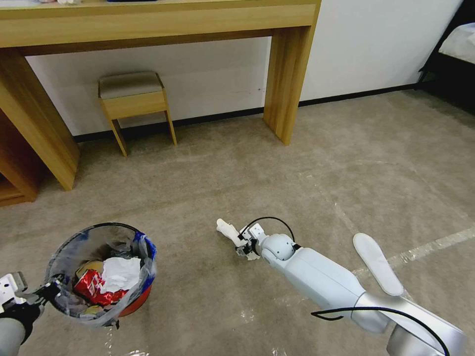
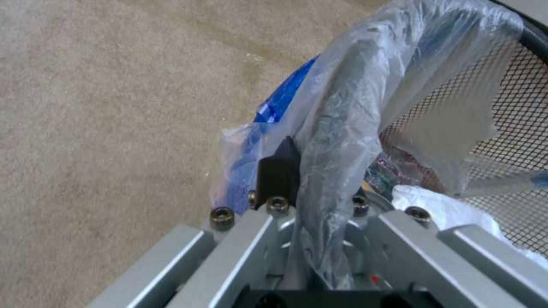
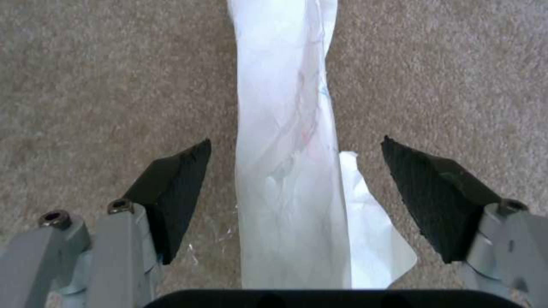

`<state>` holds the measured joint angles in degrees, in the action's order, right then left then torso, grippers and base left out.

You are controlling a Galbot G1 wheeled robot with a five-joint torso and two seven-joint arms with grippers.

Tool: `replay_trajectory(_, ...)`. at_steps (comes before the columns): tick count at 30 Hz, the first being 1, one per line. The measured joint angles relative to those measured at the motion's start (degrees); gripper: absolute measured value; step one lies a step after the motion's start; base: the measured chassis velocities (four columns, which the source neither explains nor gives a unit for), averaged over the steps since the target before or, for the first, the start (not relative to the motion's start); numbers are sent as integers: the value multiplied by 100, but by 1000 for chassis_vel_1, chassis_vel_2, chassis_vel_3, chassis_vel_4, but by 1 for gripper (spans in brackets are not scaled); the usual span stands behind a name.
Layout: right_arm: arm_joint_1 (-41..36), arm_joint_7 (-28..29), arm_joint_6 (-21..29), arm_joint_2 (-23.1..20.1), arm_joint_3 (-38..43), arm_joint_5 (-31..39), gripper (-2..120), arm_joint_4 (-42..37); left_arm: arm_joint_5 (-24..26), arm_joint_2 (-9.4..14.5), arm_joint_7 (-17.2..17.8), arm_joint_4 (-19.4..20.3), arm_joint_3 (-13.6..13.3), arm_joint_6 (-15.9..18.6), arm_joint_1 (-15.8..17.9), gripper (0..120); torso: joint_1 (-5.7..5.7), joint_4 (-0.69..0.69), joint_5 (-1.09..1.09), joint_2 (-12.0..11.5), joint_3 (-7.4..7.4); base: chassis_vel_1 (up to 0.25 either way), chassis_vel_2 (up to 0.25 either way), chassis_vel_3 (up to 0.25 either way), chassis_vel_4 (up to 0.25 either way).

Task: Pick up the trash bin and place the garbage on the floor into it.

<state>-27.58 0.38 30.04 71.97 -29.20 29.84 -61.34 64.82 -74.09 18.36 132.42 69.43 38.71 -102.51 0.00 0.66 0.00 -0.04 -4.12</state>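
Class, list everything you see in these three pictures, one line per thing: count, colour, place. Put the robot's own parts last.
trash bin: one, red with clear blue-printed bag, held at lower left, above the floor.
garbage in bin: white tissue, crushed red can.
white paper: one, rolled, on the floor between open fingers.
slipper: one, white, on the floor at right.
floor: beige carpet, tape lines.
desk: one, wooden, by the wall.
stool: one, wooden, under the desk.
left gripper: shut on the bin's rim.
right gripper: open, astride the paper.
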Motion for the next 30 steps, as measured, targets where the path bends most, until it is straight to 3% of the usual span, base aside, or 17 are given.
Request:
replay_trajectory(16, 63, -127, -273, 235, -37, -50, 44, 432, -2, -9, 0, -7, 6, -3, -5, 1, 0, 0, 0, 0, 0, 0, 0, 0, 0)
replay_trajectory(20, 30, -165, -346, 265, -52, -80, 26, 491, -4, -9, 0, -12, 8, -4, -7, 1, 0, 0, 0, 0, 0, 0, 0, 0, 0)
replay_trajectory(23, 18, -191, -379, 282, -56, -101, 19, 526, -3, -4, 1, -12, 10, -5, -6, 1, 0, 0, 0, 0, 0, 0, 0, 0, 0)
replay_trajectory(24, 5, -197, -412, 291, -57, -113, 11, 554, -3, -1, 1, -10, 12, -6, -6, 1, 0, 0, 0, 0, 0, 0, 0, 0, 0)
replay_trajectory(27, -16, -197, -431, 275, -58, -116, 1, 535, -3, 3, 2, -11, 14, -6, -9, 1, 0, 0, 0, 0, 0, 0, 0, 0, 0)
replay_trajectory(30, -52, -197, -431, 214, -58, -112, 0, 434, -7, 4, 4, -23, 13, -7, -1, 1, 0, 0, 0, 0, 0, 0, 0, 0, 0)
